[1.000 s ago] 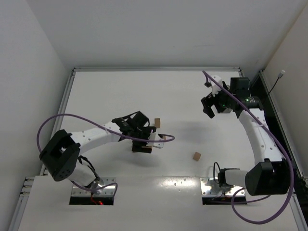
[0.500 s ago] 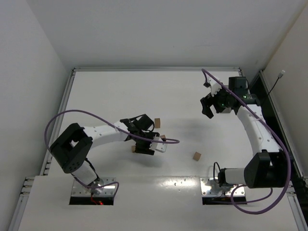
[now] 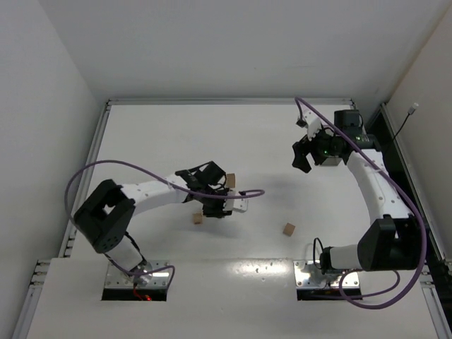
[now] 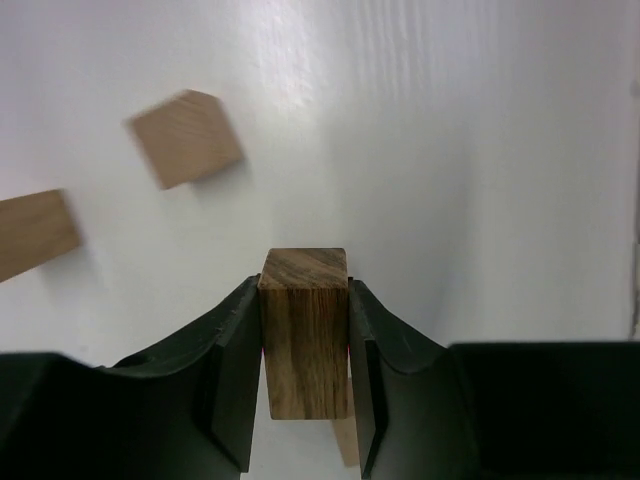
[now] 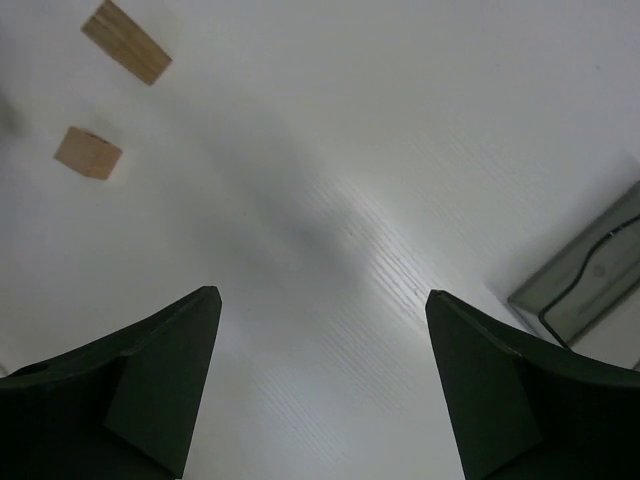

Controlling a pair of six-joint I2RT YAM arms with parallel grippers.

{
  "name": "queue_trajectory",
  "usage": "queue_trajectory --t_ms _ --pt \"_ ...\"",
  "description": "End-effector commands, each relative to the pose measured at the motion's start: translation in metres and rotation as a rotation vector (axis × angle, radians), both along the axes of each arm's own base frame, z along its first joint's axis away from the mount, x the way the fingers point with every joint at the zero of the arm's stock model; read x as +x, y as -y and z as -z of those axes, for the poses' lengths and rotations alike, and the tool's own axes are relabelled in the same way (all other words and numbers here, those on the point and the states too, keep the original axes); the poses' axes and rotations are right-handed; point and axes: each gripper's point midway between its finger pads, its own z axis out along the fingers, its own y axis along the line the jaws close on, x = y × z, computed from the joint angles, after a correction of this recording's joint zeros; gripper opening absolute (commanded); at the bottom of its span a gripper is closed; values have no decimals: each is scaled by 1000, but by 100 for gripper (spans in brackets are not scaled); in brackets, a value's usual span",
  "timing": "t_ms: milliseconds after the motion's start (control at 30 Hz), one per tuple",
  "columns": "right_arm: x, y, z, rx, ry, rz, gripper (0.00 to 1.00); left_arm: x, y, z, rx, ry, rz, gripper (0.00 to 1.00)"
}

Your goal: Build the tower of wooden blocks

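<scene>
My left gripper (image 3: pixel 217 209) (image 4: pixel 305 300) is shut on a wood block (image 4: pixel 305 345), held upright between its two black fingers, left of the table's middle. Four loose wood blocks lie singly on the white table: two just behind the left gripper (image 3: pixel 230 181), one at its near left (image 3: pixel 198 219), one towards the right arm's base (image 3: pixel 288 229). The left wrist view shows two of them (image 4: pixel 185 137) (image 4: pixel 35 232) beyond the held block. My right gripper (image 3: pixel 300 157) (image 5: pixel 322 295) hangs open and empty above the table's right side. No tower is in view.
The table (image 3: pixel 155 141) has a raised metal rim along its far and left edges. White walls close it in on three sides. Purple cables loop from both arms. A grey plate with a cable (image 5: pixel 590 270) shows at the right of the right wrist view.
My left gripper has shut on a wood block. The right gripper has barely moved.
</scene>
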Motion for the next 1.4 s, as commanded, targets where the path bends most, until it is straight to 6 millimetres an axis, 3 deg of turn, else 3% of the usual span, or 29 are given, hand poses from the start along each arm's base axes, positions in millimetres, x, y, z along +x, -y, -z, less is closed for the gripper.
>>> queue_trajectory --t_ms 0,100,200,333,500,700,833,1367 --pt "-9 -34 -39 120 88 -166 80 13 28 -83 -314 4 -113 0" --pt "-20 -50 -49 172 86 -252 80 22 34 -127 -479 -87 -234 0" --pt "-32 -64 -50 234 36 -344 80 40 34 -157 -604 -159 -335 0" --pt "-41 -81 -60 346 0 -419 80 63 20 -197 -794 -316 -515 0" --pt "-49 -102 -80 430 -14 -507 76 52 24 -235 -943 -394 -452 0" --pt "-61 -132 -79 458 -69 -618 71 41 21 -237 -981 -403 -437 0" --pt "-71 -148 -66 462 -137 -666 71 31 21 -236 -988 -390 -395 0" --pt "-78 -193 -74 560 -243 -800 67 20 37 -245 -1019 -376 -304 0"
